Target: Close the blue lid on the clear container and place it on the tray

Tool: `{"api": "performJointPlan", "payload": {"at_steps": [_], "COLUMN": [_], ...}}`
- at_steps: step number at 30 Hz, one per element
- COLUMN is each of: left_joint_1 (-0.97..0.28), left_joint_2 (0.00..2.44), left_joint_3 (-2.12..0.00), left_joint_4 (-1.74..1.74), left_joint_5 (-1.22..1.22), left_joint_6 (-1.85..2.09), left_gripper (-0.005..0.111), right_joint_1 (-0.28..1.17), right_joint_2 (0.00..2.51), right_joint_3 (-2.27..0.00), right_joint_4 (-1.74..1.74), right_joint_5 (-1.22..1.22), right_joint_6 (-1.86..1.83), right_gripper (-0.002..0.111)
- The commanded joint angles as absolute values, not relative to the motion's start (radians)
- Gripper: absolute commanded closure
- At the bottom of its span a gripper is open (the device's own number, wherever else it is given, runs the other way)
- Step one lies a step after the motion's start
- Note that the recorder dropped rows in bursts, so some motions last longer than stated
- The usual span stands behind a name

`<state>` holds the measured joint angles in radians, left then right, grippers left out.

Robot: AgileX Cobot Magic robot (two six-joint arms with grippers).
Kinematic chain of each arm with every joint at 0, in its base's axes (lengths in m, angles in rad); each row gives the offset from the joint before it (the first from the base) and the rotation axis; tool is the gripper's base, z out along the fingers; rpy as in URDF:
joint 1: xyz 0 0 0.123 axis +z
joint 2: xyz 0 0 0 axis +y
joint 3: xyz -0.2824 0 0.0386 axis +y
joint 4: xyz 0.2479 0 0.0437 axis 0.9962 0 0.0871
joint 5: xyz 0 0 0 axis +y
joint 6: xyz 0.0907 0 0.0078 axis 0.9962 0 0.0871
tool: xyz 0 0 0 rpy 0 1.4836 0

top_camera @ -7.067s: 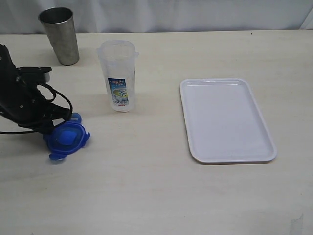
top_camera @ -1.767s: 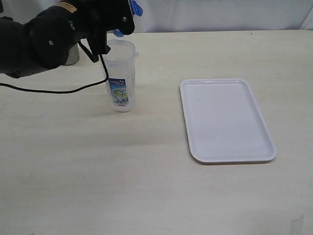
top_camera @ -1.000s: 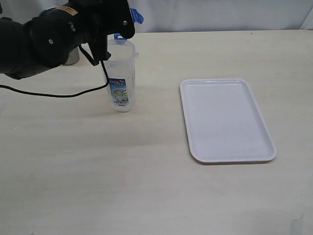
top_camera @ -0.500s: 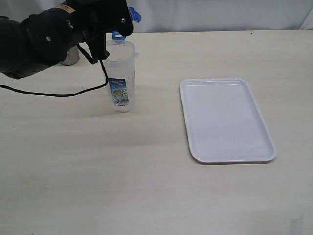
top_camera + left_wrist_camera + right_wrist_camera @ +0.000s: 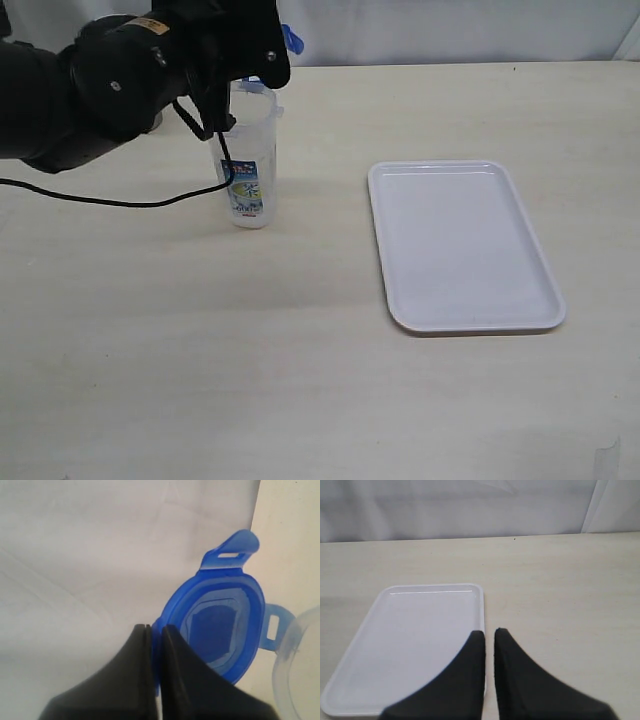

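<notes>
Our left gripper (image 5: 154,629) is pinched narrow on the rim of the blue lid (image 5: 220,622). It holds the lid in the air just beside the mouth of the clear container (image 5: 250,165), not yet seated on it. The container stands upright on the counter (image 5: 300,380), well apart from the tray (image 5: 465,245).

We judge the lid to be light, stiff plastic. Gripped by one thin edge, it may pivot when pressed down. The container looks empty, tall and narrow, so a sideways push could tip it. Its smooth wall seems slippery, so we would take it around the body near the label. Our right gripper (image 5: 489,632) hovers near the tray, drawn almost together and holding nothing.
</notes>
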<state>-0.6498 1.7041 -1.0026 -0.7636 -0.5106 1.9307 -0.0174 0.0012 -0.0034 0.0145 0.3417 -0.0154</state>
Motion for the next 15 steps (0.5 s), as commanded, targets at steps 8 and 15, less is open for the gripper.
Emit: {"api": "performJointPlan", "payload": {"at_steps": [8,15], "left_joint_1": [-0.664,-0.675], "left_joint_2": [1.667,1.666], "left_joint_3": [-1.001,-1.001], "left_joint_4": [-0.830,-0.869], "left_joint_5": [-0.535,-0.531], "left_joint_6": [1.947,1.997], "left_gripper": [0.107,0.107], "right_joint_1": [-0.020,-0.020], "right_joint_2": [0.000,0.000], "right_joint_3": [0.000,0.000], "right_joint_4": [0.018,0.018], "right_joint_5": [0.343,0.343], "right_joint_6": [-0.015,-0.015], "right_gripper": [0.101,0.101]}}
